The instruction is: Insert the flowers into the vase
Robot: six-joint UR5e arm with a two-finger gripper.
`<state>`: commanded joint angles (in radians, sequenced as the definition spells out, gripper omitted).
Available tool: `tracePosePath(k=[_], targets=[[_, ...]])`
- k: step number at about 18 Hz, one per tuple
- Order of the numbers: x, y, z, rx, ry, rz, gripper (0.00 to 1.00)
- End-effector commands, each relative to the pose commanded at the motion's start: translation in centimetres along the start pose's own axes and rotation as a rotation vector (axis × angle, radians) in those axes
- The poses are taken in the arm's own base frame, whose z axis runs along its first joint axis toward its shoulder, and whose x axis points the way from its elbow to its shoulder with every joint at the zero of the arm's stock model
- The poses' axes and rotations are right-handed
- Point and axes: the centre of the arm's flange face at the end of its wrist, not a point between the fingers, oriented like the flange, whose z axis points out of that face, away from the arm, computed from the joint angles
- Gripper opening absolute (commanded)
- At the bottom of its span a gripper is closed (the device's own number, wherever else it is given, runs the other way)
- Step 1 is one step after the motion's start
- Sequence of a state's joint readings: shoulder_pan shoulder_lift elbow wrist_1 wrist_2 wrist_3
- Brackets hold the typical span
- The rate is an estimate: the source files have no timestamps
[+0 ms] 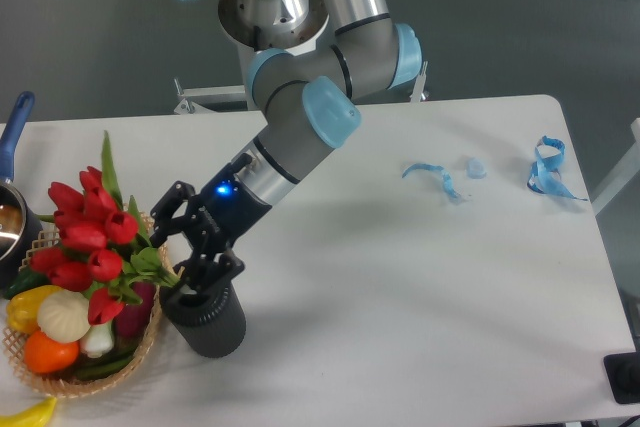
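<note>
The flowers (88, 243), red tulip buds with green leaves, lean to the left over the basket, and their green stems run down into the mouth of the vase (208, 325). This dark grey ribbed cylinder stands at the table's front left. My gripper (188, 245) hangs just above the vase mouth. Its black fingers (168, 213) are spread wide and it is open, with the stems lying between them but not clamped. The stem ends are hidden inside the vase and behind the lower finger.
A wicker basket (137, 349) with vegetables and fruit touches the vase's left side. A pot with a blue handle (14, 127) sits at the left edge. Blue ribbon scraps (437, 177) (548, 169) lie at the right. A yellow object (22, 413) lies at the front left corner.
</note>
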<state>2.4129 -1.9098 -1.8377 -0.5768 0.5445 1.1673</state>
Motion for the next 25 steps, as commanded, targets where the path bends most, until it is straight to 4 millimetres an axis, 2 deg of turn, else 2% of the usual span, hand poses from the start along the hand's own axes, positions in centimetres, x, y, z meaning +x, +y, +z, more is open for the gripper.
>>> tracePosePath(k=[6,10,14,17,19,21,23,25], targets=[[-1.8,1.9,-2.8,-0.004,-0.051,-0.037,1.0],[-3.3,3.3,-5.5,-0.005,-0.101,-0.063,1.0],[-5.0,5.1,-8.9,-0.006,-0.16,-0.101,1.0],[-6.3,6.5,-12.8,-0.018,-0.233,-0.123,1.0],[-6.8,6.6,-15.6,-0.131,-0.32,-0.113,1.0],[-7.7,7.5,-17.4,-0.289,-0.402,-0.115,1.0],[-8.5,8.3,-19.6,-0.35,-0.456,-0.124,1.0],[-8.8,8.9,-20.5,-0.41,-0.486,-0.133,1.0]])
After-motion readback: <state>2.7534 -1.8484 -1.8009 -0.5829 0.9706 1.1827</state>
